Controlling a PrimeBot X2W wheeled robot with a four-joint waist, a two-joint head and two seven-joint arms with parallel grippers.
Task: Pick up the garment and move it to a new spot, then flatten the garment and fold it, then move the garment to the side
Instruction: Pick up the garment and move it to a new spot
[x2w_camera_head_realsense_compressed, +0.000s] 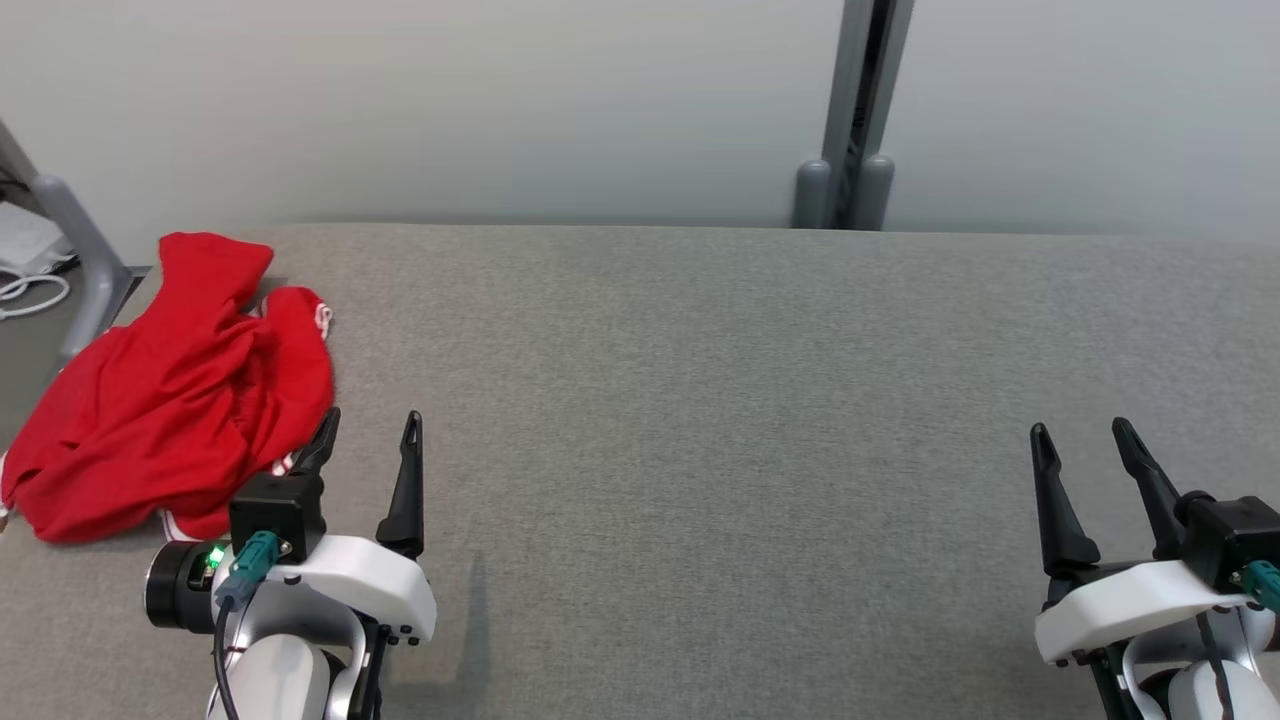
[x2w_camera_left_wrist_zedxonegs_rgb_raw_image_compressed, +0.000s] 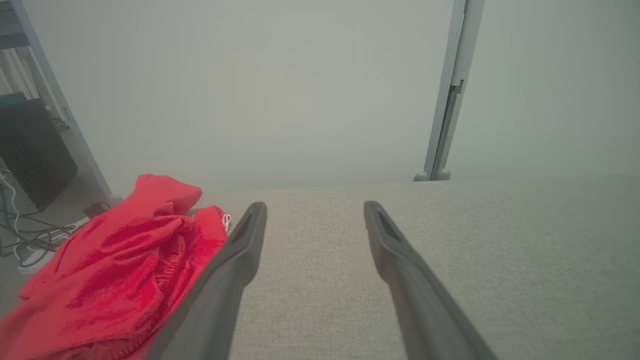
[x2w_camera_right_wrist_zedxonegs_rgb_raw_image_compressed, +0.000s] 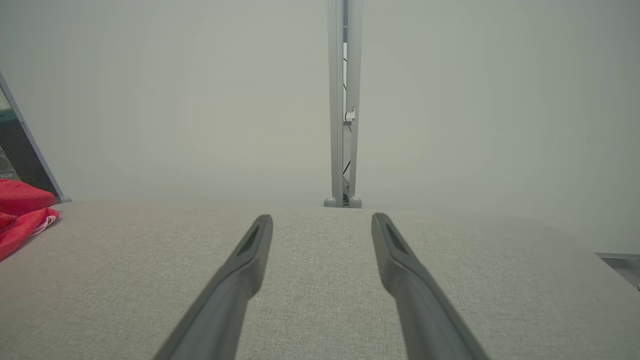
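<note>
Red garment (x2w_camera_head_realsense_compressed: 180, 390) lies crumpled at left of frame on grey table (x2w_camera_head_realsense_compressed: 700, 400), not yet gripped. Left gripper (x2w_camera_head_realsense_compressed: 371, 420) and right gripper (x2w_camera_head_realsense_compressed: 1080, 430) both spread wide, empty. Pickup, flattening, folding all ahead.

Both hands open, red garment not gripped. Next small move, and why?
Probably shift the left hand left and forward over the crumpled red fabric garment, fingers straddling a raised fold. The garment lies bunched at the grey fabric surface's left edge, right beside that open hand. The right hand is far across.
</note>
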